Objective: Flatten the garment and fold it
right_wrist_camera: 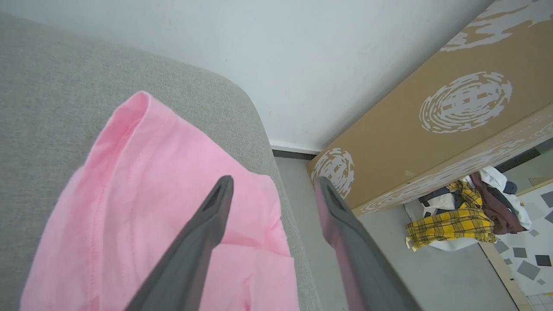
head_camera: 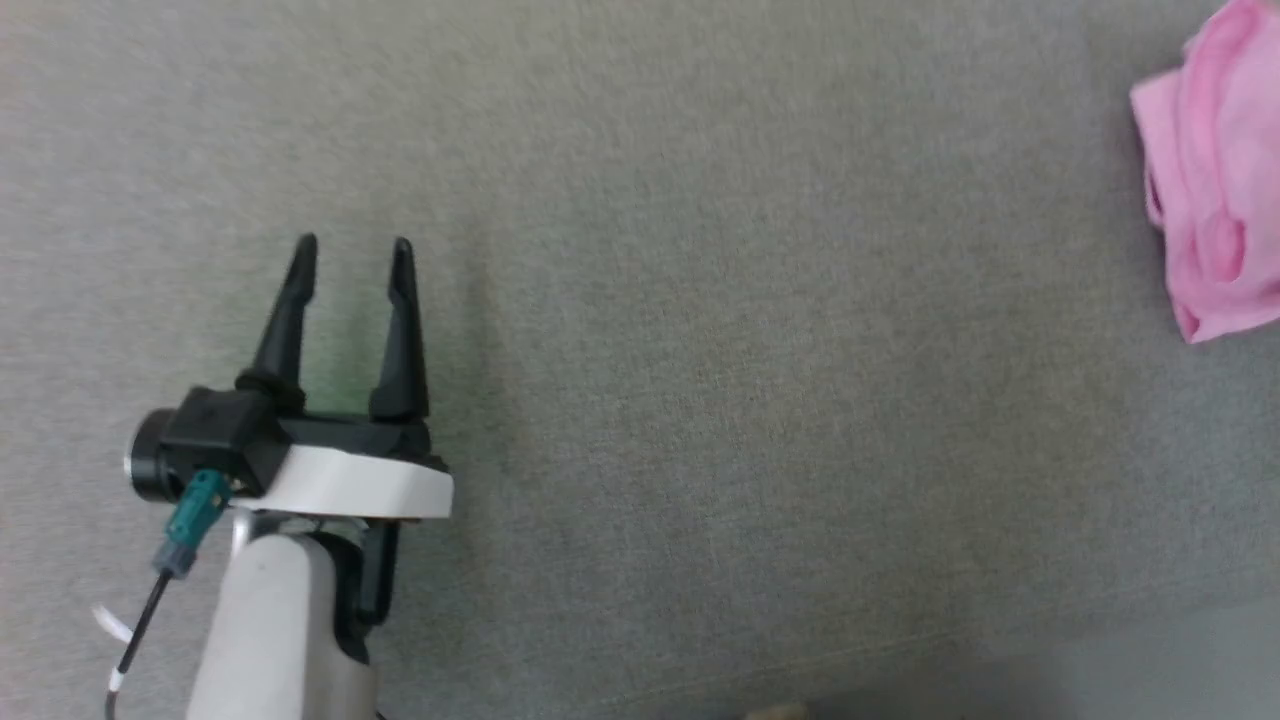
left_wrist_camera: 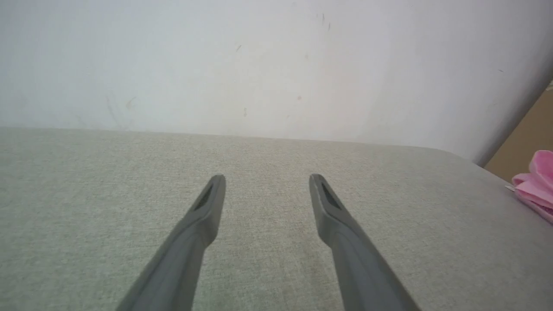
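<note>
Garment in light pink lies crumpled on a wide grey cushion, at 2 o'clock in the head view and cut off by the picture's edge. The cushion spreads across that view; in the right wrist view its rounded corner sits at 12 o'clock from the cloth. A white wall rises behind the cushion. In the right wrist view a brown box with white prints stands at 2 o'clock on the floor, and a heap of clothes, some in yellow plaid, lies at 4 o'clock. The left gripper sits at 8 o'clock in the head view, well apart from the garment, fingers spread and empty over bare cushion. The right gripper hangs above the garment's edge, fingers spread, gripping nothing.
</note>
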